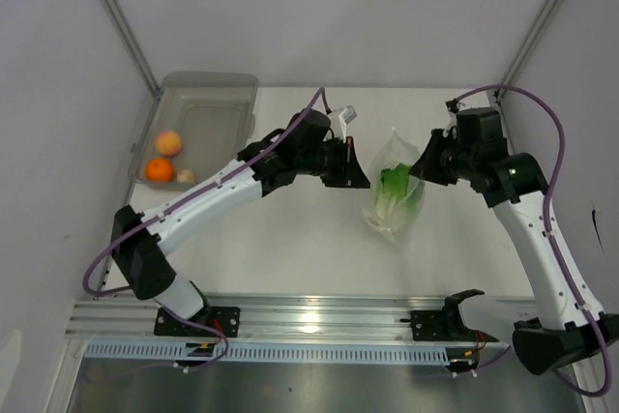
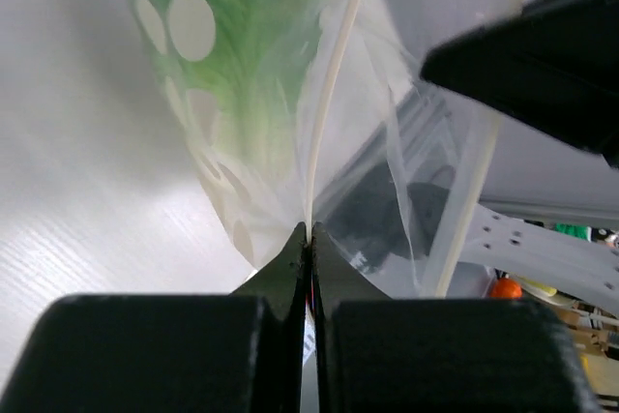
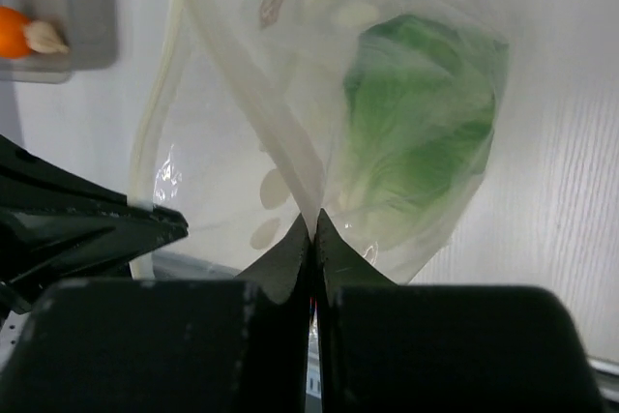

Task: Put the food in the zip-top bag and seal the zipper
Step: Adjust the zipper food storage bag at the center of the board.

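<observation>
Bin (image 1: 208, 94), far left, holds 2 orange fruits (image 1: 160, 170) and 1 beige lump (image 1: 185, 176), not yet bagged. Left gripper (image 1: 358, 171), fully closed, pinches the left rim of the zip-top bag (image 1: 392, 220). The bag hangs over mid-table with the lettuce (image 1: 395, 184) inside — long axis far-to-near, mouth far, pale base nearward. Right gripper (image 1: 419, 169), closed, pinches the right rim. Risk: slick film may slip from either pinch — the mouth would collapse.

Left tool (image 2: 309, 239), right tool (image 3: 312, 229) pinched shut, tips facing each other
</observation>
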`<control>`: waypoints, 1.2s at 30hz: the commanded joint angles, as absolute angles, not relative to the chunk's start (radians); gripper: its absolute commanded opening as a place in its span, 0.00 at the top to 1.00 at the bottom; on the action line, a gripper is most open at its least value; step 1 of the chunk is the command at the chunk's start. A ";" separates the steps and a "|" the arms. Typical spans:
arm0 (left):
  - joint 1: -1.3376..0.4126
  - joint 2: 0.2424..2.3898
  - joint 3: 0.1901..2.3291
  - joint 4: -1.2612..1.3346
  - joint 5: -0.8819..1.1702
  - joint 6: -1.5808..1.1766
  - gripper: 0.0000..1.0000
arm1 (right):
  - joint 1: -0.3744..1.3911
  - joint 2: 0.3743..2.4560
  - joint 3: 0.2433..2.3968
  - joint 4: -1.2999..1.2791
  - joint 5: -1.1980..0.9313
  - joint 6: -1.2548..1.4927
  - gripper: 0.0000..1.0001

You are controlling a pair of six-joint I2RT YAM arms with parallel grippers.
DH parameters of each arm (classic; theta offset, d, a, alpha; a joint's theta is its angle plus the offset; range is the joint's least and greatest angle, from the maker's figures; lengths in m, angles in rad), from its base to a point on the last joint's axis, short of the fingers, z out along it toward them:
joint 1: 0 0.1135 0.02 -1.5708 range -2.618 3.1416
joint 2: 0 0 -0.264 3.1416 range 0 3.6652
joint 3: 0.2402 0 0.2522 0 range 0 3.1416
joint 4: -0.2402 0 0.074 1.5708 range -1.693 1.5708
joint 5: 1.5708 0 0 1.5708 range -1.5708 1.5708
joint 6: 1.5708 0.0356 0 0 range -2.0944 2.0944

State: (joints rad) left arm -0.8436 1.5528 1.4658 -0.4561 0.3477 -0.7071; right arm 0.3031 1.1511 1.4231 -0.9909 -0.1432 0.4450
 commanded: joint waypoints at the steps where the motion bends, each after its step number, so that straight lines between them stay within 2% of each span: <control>1: -0.801 1.695 1.491 -0.521 0.340 -0.686 0.99 | 0.296 1.242 1.318 -0.914 -0.150 0.463 1.00; 3: -0.822 1.642 1.539 -0.497 0.359 -0.684 0.99 | 0.325 1.279 1.350 -0.919 -0.123 0.460 1.00; 7: -0.890 1.468 1.480 -0.307 0.322 -0.641 0.99 | 0.429 1.287 1.488 -0.894 0.056 0.451 1.00; 12: -0.833 1.580 1.499 -0.472 0.408 -0.652 0.99 | 0.457 1.383 1.497 -0.859 -0.015 0.462 1.00; 15: -0.802 1.588 1.439 -0.516 0.505 -0.679 0.99 | 0.489 1.416 1.529 -0.934 0.056 0.485 1.00; 16: -0.805 1.487 1.419 -0.493 0.494 -0.684 0.99 | 0.530 1.408 1.543 -0.949 0.072 0.491 1.00; 20: -0.799 1.318 1.287 -0.425 0.456 -0.707 0.99 | 0.584 1.336 1.507 -0.905 0.060 0.512 1.00; 25: -0.782 1.362 1.203 -0.494 0.426 -0.675 0.99 | 0.566 1.223 1.301 -0.778 -0.060 0.531 0.97; 28: -0.769 1.394 1.189 -0.470 0.428 -0.706 1.00 | 0.564 1.247 1.348 -0.863 -0.077 0.485 0.98; 31: -0.785 1.293 1.184 -0.388 0.411 -0.745 0.99 | 0.609 1.238 1.474 -0.943 0.035 0.439 0.92; 32: -0.799 1.251 1.196 -0.379 0.396 -0.746 1.00 | 0.609 1.220 1.492 -0.953 0.043 0.436 0.92; 33: -0.801 1.241 1.201 -0.379 0.367 -0.742 0.99 | 0.607 1.207 1.503 -0.956 0.046 0.433 0.99; 36: -0.796 1.279 1.207 -0.394 0.310 -0.712 0.99 | 0.581 1.149 1.424 -0.914 0.023 0.440 1.00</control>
State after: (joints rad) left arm -0.7944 1.3037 1.1725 -0.4496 0.3794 -0.7170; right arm 0.6014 1.2217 1.4349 -0.9283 0.0017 0.4614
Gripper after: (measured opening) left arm 0.005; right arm 0.009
